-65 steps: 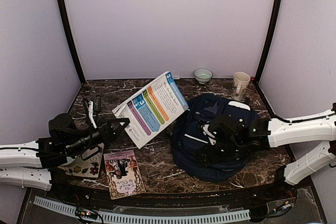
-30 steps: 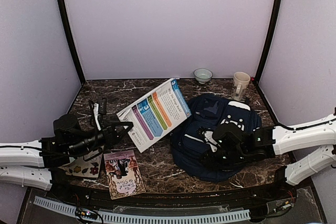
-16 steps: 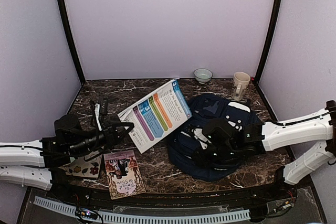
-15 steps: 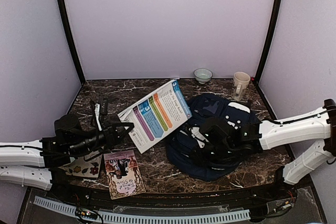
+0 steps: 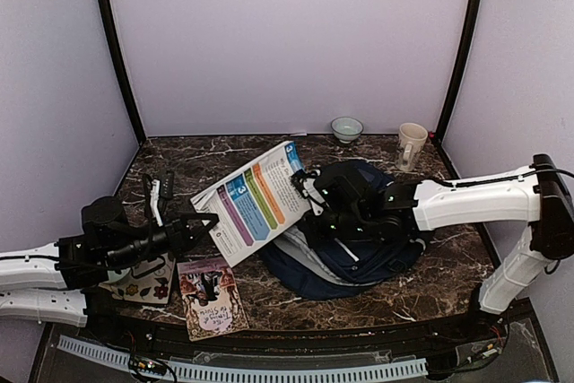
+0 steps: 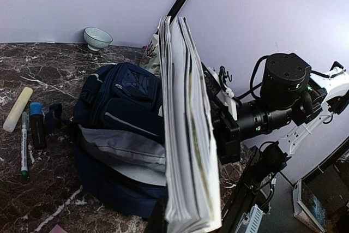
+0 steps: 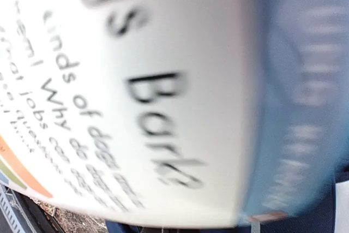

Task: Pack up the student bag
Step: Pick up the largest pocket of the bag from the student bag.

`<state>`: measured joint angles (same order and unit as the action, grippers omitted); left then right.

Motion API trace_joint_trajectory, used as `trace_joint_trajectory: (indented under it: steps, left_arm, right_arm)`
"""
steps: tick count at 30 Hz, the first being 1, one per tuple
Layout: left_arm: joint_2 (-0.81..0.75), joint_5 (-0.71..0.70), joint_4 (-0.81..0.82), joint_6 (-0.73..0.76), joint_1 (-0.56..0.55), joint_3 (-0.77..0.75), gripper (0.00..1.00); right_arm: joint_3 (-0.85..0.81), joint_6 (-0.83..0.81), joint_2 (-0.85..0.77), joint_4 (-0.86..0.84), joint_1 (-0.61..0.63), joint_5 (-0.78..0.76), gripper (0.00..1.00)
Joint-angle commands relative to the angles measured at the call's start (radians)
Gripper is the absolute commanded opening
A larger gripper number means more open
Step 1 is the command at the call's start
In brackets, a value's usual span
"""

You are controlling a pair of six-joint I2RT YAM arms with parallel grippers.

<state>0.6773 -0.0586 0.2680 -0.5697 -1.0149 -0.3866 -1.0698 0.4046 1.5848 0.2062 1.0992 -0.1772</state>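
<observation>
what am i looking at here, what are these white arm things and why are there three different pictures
These are two robot arms bolted at the near edge of a marble table. One picture comes from a fixed camera above and behind them. The other two come from small cameras on each wrist, so they look very close up.

The left end effector is shut on a white booklet with coloured stripes and holds it up off the table. The left wrist view shows the booklet edge-on. The right end effector is shut at the mouth of the navy student bag, whose grey lining shows. What it pinches I cannot tell. Its camera sees mostly blurred print on the booklet.

Also on the table are a small bowl, a mug, some pens and a pink-covered little book.
</observation>
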Motion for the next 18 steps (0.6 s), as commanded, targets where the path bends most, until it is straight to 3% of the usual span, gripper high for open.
trace_joint_trajectory:
  steps: [1, 10, 18]
  left_arm:
    - [-0.033, 0.039, -0.034, -0.025, -0.002, -0.034, 0.00]
    - [-0.015, 0.193, -0.078, -0.046, -0.002, -0.071, 0.00]
    - [0.079, 0.334, -0.116, -0.076, -0.002, -0.125, 0.00]
  right_arm:
    - [0.026, 0.032, -0.094, -0.058, -0.023, -0.100, 0.00]
    - [0.068, 0.031, -0.229, -0.064, -0.041, -0.190, 0.00]
    - [0.002, -0.006, -0.276, -0.047, -0.048, -0.249, 0.00]
